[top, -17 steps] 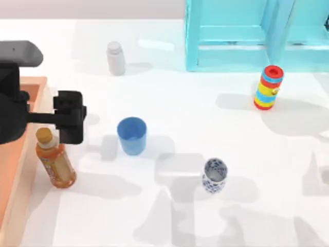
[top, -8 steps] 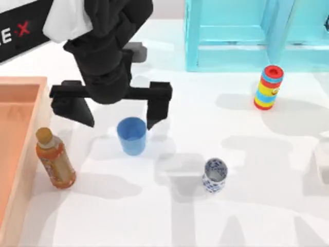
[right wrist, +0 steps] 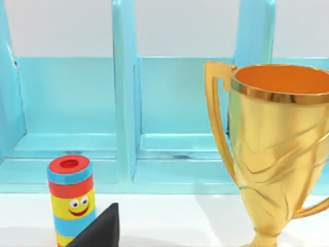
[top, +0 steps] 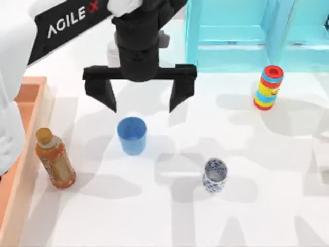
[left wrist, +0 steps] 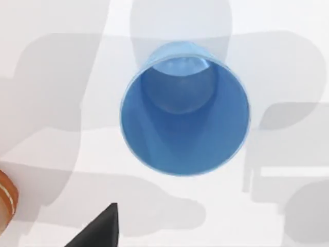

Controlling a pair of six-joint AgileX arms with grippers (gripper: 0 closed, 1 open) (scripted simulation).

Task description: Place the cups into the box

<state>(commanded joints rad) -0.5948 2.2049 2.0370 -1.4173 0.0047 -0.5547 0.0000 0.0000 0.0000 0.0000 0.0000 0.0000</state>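
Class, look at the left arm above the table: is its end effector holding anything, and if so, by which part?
Nothing is held. The left end effector hangs open above the blue cup, its fingers apart and not touching it.

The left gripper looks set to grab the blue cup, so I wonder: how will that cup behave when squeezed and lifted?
The blue cup looks like thin plastic, empty in the left wrist view, so probably light and apt to flex. Its walls taper toward the base, so it might slip downward between the fingers. The left gripper hangs open above it; an off-centre touch could tip it.
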